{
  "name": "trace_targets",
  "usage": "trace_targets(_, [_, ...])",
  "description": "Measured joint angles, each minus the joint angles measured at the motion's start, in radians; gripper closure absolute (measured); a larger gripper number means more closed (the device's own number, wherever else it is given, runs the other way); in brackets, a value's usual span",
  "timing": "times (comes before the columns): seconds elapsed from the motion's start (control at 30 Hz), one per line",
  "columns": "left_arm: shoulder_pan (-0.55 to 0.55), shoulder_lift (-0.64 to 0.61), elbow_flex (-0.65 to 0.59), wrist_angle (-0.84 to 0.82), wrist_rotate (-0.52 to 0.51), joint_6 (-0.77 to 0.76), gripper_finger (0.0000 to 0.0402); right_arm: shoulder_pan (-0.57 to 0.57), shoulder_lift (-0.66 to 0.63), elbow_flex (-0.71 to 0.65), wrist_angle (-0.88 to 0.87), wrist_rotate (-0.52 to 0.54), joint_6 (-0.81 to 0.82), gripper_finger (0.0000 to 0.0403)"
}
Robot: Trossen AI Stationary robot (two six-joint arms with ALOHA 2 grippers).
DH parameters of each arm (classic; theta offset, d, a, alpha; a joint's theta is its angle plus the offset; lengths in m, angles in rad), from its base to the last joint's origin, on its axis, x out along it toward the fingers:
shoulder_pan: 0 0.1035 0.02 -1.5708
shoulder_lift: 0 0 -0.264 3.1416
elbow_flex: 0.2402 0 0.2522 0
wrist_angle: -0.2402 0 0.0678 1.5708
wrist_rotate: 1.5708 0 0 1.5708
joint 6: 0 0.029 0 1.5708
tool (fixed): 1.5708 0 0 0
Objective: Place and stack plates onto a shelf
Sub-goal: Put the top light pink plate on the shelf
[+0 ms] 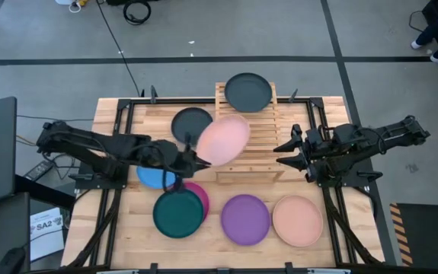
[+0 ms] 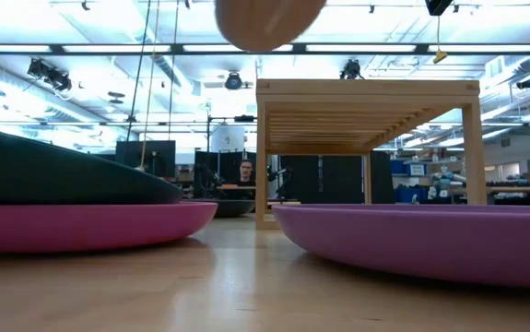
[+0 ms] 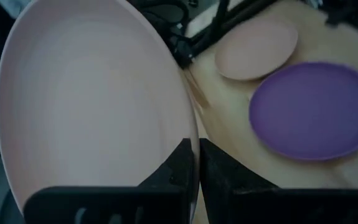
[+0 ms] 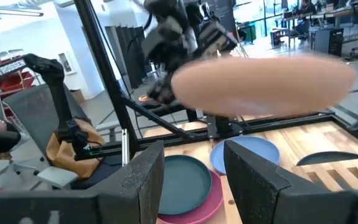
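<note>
The left hand (image 1: 197, 157) is clamped on the rim of a pink plate (image 1: 224, 140), holding it tilted in the air over the left edge of the wooden shelf (image 1: 258, 160); in the left wrist view the two fingers (image 3: 177, 177) pinch the plate's edge with almost no gap. The right hand (image 1: 281, 156) waits just right of the shelf with its fingers apart and nothing between them. On the shelf's far end sits a dark grey plate (image 1: 247, 91), and a second dark grey plate (image 1: 191, 123) lies on the tabletop (image 1: 119, 228) at the shelf's left, partly covered by the lifted one. Left and in front of the shelf, a blue plate (image 1: 151, 176) is half hidden under the left arm, and a teal plate (image 1: 178, 214) lies on a magenta plate (image 1: 201, 194) of which only a sliver shows. In front of the shelf lie a purple plate (image 1: 245, 219) and another pink plate (image 1: 297, 220). The low view cuts off the lifted plate at its top edge. A paper beside the tabletop reads "SA2" (image 1: 44, 224).
</note>
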Motion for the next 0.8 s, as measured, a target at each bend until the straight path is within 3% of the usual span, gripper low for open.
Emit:
trace_targets(0.4, [0.057,0.210,-0.001,0.108,-0.001,0.177,0.0377,0.000,-0.001,0.000,0.004,0.000,-0.024,0.0231])
trace_targets(0.8, [0.125,0.283,-0.002,0.158,0.010,0.189,0.0377,0.000,-0.001,0.000,0.010,0.000,-0.027,0.0231])
